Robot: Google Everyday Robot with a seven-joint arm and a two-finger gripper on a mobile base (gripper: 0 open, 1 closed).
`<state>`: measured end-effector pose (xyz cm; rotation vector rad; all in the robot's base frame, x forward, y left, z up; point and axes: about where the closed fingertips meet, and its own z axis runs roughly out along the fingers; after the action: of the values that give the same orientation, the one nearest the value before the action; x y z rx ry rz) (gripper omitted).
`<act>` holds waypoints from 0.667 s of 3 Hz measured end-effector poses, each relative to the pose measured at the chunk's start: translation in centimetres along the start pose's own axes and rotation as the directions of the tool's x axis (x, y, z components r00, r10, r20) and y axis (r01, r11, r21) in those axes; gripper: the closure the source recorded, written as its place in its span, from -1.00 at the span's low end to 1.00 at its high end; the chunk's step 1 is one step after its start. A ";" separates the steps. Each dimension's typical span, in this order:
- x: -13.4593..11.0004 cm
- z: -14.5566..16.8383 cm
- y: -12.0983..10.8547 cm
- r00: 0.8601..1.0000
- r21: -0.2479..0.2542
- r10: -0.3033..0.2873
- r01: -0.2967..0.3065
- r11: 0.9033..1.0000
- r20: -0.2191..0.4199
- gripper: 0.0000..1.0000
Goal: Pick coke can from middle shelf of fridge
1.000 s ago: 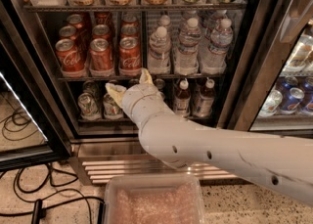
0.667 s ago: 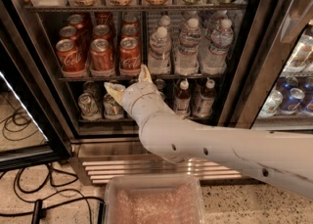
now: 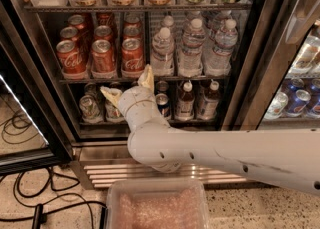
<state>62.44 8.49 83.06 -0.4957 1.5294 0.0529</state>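
The gripper (image 3: 129, 85) is hovering wide open and empty just under the shelf (image 3: 200, 79) rail of the fridge (image 3: 250, 73), below the front right can (image 3: 132, 57); rising from here, it is risking snagging the rail or toppling the neighbouring can (image 3: 103, 57)

Water bottles (image 3: 192, 48), cables (image 3: 36, 217), plastic tub (image 3: 155, 182)

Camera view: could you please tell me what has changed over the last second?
The white arm and its two-finger gripper have edged slightly left, fingers open, just below the thin dark wire middle shelf. Nothing has been gripped. The red aluminium coke cans and clear plastic water bottles stayed put.
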 end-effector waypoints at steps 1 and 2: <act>-0.1 0.4 0.0 1.000 0.058 0.023 -0.023 0.998 0.009 -0.46; -0.7 0.6 0.2 0.997 0.094 0.077 -0.079 0.992 0.024 -0.58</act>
<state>62.92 9.12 83.64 -0.3587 1.5238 0.0455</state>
